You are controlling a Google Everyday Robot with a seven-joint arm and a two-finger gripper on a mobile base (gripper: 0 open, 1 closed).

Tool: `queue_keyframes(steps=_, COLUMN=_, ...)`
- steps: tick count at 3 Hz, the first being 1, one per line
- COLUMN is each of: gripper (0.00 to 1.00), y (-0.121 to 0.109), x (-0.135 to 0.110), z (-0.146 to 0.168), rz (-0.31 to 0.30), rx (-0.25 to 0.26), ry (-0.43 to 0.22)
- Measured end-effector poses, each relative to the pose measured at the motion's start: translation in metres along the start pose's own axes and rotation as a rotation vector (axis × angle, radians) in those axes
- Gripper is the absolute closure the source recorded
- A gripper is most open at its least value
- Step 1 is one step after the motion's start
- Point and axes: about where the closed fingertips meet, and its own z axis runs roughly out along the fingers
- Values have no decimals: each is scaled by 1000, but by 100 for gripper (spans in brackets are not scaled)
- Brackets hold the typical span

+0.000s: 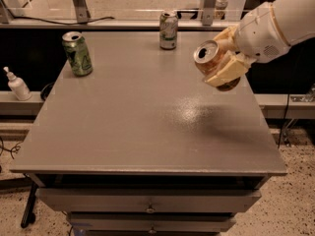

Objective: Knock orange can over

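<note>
The orange can, golden-orange with a silver top, is held in the air above the right side of the grey table, tilted so its top faces left and toward the camera. My gripper comes in from the upper right on a white arm, its cream fingers closed around the can's body. The can does not touch the table; its shadow lies below it on the tabletop.
A green can stands upright at the table's back left. A pale white-and-green can stands upright at the back middle. A small white pump bottle sits on a ledge left of the table. Drawers are under the table's front edge.
</note>
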Motion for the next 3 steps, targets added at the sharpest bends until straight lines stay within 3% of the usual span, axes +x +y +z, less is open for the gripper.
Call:
queue_keyframes(steps=1, gripper=100, y=-3, x=-9, z=16, rz=-90, rx=-4, ry=173)
queue_keyframes(steps=2, gripper=100, y=-1, x=0, z=42, rz=-152, rx=-31, ry=332)
queue_keyframes(steps=3, gripper=100, y=2, x=19, z=67, rz=-169, rx=-79, ry=439)
